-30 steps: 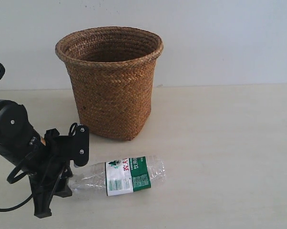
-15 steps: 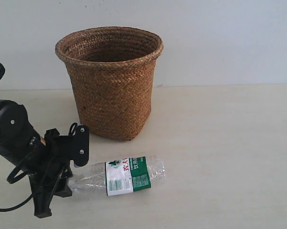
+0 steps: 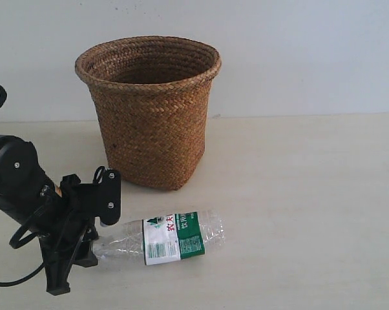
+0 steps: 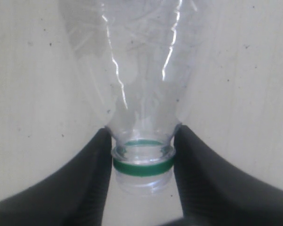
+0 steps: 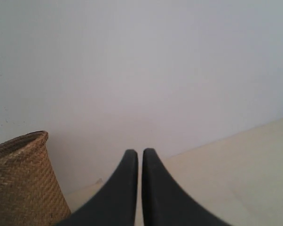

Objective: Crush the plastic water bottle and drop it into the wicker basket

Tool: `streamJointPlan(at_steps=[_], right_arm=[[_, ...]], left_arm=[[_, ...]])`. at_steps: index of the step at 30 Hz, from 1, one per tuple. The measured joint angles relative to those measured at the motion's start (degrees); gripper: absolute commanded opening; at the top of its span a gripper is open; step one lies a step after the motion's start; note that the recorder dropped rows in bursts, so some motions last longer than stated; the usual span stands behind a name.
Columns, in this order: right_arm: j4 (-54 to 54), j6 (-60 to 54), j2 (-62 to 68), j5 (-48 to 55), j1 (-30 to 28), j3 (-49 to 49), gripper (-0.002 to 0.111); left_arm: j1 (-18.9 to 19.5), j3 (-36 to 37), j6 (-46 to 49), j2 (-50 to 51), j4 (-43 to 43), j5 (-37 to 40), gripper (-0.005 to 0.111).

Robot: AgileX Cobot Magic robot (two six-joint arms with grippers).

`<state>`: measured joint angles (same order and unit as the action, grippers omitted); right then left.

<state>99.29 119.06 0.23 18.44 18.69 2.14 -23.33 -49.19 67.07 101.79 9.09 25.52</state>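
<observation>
Looking at the left arm [image 3: 17,177], we see it folded low over the table [image 3: 298,194] at the left edge of the exterior view, wrist angled down toward the tabletop. Our left gripper [image 4: 142,134] pinches the plastic water bottle [image 3: 172,237] at its neck, one dark finger on each side where the shoulder narrows to the green ring. The bottle lies on its side on the table, in front of the wicker basket [image 3: 152,129] and apart from it, its base pointing right. Our right gripper [image 5: 140,157] points toward the wall [image 5: 155,70], its fingers almost pressed together with only a sliver between them, holding nothing.
</observation>
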Motion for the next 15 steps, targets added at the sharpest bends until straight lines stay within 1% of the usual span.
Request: streamJointPlan(at_steps=[7, 8, 9, 11, 12, 15], right_arm=[[0.13, 0.0, 0.0, 0.0, 0.0, -0.53, 0.0], [-0.19, 0.0, 0.0, 0.0, 0.0, -0.53, 0.0], [-2.81, 0.0, 0.0, -0.11, 0.0, -0.53, 0.0], [-13.52, 0.0, 0.0, -0.44, 0.0, -0.53, 0.0], [-23.42, 0.0, 0.0, -0.59, 0.0, -0.53, 0.0], [-48.08, 0.0, 0.0, -0.94, 0.0, -0.53, 0.0]], left_arm=[[0.0, 0.0, 0.0, 0.0, 0.11, 0.0, 0.004], [0.0, 0.0, 0.0, 0.0, 0.11, 0.0, 0.004], [0.0, 0.0, 0.0, 0.0, 0.11, 0.0, 0.004], [0.0, 0.0, 0.0, 0.0, 0.22, 0.0, 0.004], [0.0, 0.0, 0.0, 0.0, 0.33, 0.0, 0.004], [0.0, 0.0, 0.0, 0.0, 0.33, 0.0, 0.004]])
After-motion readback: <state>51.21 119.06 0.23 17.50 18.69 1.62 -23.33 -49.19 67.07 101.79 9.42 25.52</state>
